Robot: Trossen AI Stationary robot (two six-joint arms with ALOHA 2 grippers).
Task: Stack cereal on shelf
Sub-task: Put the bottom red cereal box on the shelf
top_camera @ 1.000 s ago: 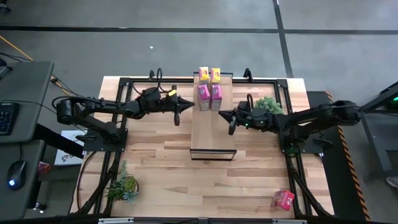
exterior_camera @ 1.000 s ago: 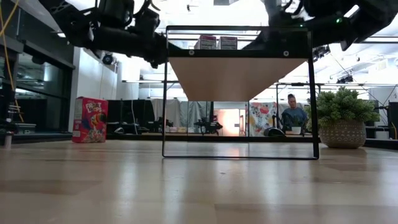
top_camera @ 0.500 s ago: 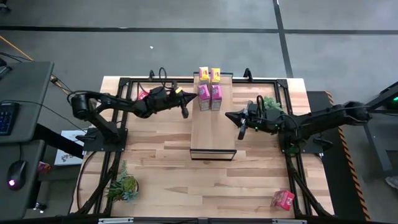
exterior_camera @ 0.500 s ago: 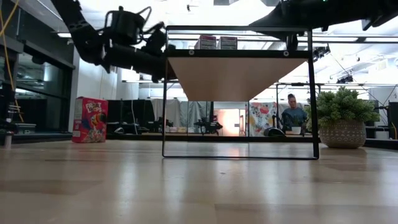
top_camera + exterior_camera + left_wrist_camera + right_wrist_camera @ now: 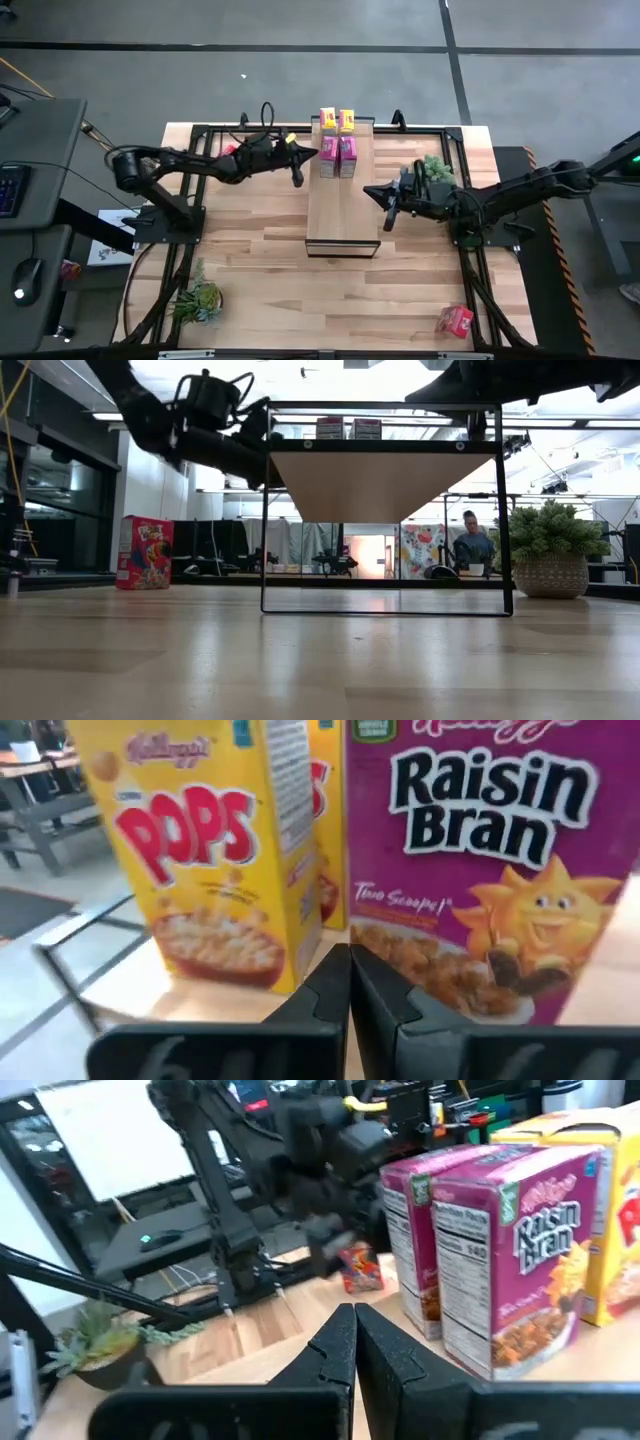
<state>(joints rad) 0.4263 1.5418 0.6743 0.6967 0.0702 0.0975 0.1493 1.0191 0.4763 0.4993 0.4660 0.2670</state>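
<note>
We found four cereal boxes (image 5: pixel 337 140) grouped upright at the shelf's (image 5: pixel 342 210) far end, yellow pair behind magenta pair, leaving the near board free. Two red boxes (image 5: pixel 455 320) remained on the bench (image 5: pixel 270 260). The left pincer (image 5: pixel 297 168) and right pincer (image 5: pixel 389 208) flanked the shelf, both closed and empty.

The high view looks straight down on the whole tabletop (image 5: pixel 260 250). The low view looks level across it. Both wrist views sit close to the Raisin Bran boxes (image 5: pixel 490 870) on the shelf (image 5: pixel 342 215).
</note>
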